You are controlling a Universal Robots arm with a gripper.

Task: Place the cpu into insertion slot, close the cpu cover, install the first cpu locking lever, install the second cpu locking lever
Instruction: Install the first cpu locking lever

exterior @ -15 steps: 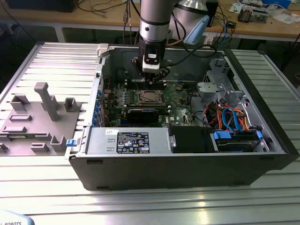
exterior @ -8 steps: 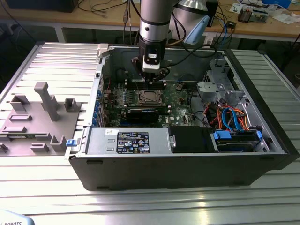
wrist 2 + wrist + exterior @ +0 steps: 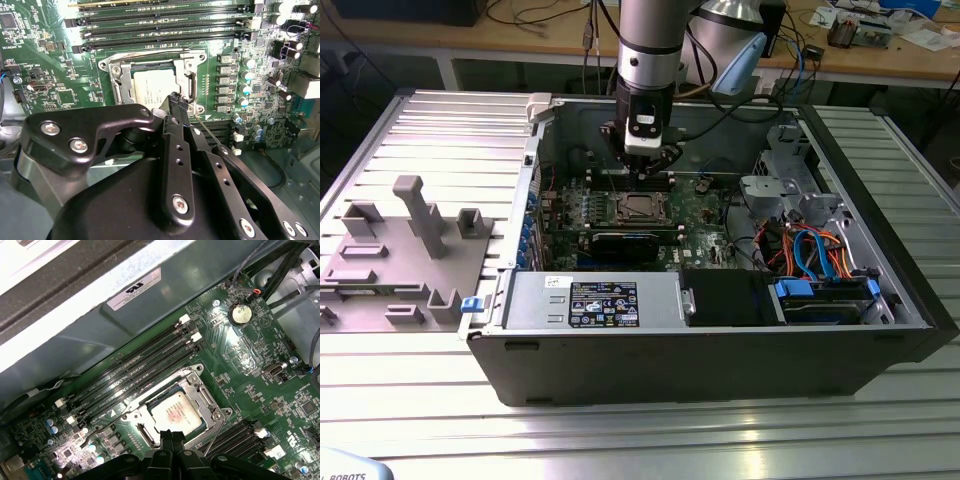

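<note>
Claw [image 3: 178, 100]: tips pressed together, nothing seen between them | chip [image 3: 176, 411]: seated in socket [image 3: 616, 208], middle of exterior view, just under claw | cover [image 3: 208, 399]: lies flat over chip | lever [image 3: 214, 436]: thin rod just beside claw tips, seems unlatched.

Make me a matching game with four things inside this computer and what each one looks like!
Things:
1. cpu
2. gripper
3. coin battery
4. circuit board

Looks:
A. green, dotted with tiny parts
B. round and shiny
C. black, hanging just above the cpu
D. flat, square and silvery

Pairs: 1-D, 2-C, 3-B, 4-A
</note>
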